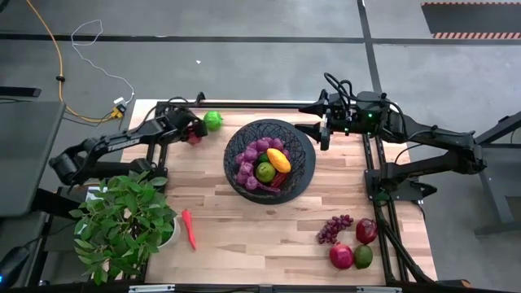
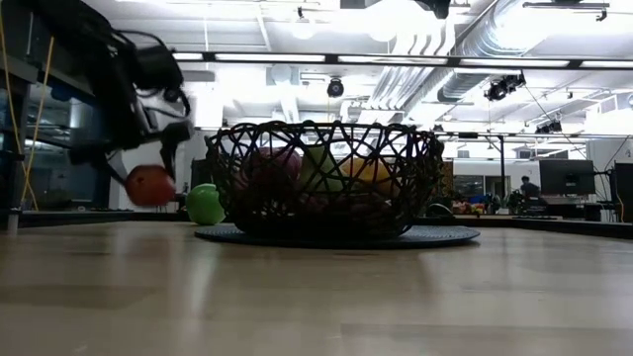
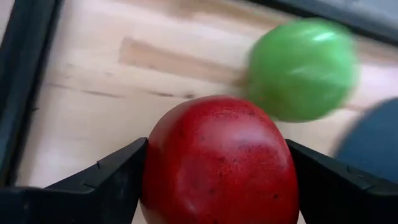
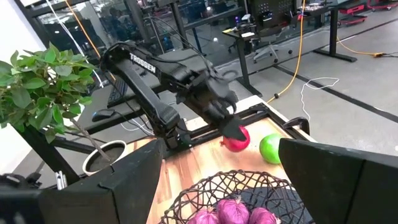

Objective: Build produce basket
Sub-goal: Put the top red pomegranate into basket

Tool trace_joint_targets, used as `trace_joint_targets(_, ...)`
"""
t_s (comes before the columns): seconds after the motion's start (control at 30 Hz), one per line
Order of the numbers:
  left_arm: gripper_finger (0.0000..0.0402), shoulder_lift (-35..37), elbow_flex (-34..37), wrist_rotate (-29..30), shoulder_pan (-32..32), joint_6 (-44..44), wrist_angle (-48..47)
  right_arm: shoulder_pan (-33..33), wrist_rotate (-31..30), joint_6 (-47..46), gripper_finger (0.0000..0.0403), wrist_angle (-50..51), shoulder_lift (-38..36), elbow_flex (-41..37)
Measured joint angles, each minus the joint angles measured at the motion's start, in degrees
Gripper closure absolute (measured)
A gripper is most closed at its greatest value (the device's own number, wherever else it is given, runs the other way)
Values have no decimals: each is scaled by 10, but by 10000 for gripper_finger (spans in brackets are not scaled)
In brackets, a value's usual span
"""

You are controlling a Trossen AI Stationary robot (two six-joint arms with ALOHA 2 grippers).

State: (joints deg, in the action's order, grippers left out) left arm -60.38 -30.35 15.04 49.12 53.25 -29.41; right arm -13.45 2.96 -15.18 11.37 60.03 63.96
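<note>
Black and jointed, the left arm reaches across the table's far left corner, and the left gripper (image 1: 194, 133) clasps a round red fruit (image 3: 219, 163) between its two dark fingers (image 3: 106, 183), lifted clear of the light wooden table (image 1: 244, 220) in the low view. A round green fruit (image 1: 213, 120) sits just beside it on the wood. The wide black woven-mesh basket (image 1: 303, 155) stands at the table's middle, holding purple onions, a yellow-orange mango (image 1: 278, 159) and a green fruit. The right arm waits at the far right, the right gripper (image 1: 323, 135) hanging spread and empty by the basket's rim. A slim red-orange pepper (image 1: 190, 229) lies near the leafy potted plant (image 1: 122, 220).
</note>
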Motion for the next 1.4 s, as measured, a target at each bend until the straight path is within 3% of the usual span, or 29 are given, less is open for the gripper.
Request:
trace_joint_targets(0.2,77,139,-5,-44,-1,-5,24,0,0,0,98,0,0,0)
trace_joint_targets(0.33,77,230,-24,-62,-7,-28,99,0,0,0,98,0,0,0)
trace_joint_targets(0.5,78,278,-57,-76,-21,-48,173,0,0,0,98,0,0,0)
trace_joint_targets(0.77,78,214,-132,-152,-98,-154,242,0,0,-19,98,-4,0,0)
trace_joint_targets(1.0,78,126,-213,-171,-197,-377,252,0,14,-18,98,-29,0,0)
trace_joint_targets(1.2,77,87,-233,-180,-266,-401,299,0,20,5,98,-33,2,-13)
trace_joint_targets(1.4,75,47,-233,-153,-324,-430,310,0,23,-38,98,-120,8,-95)
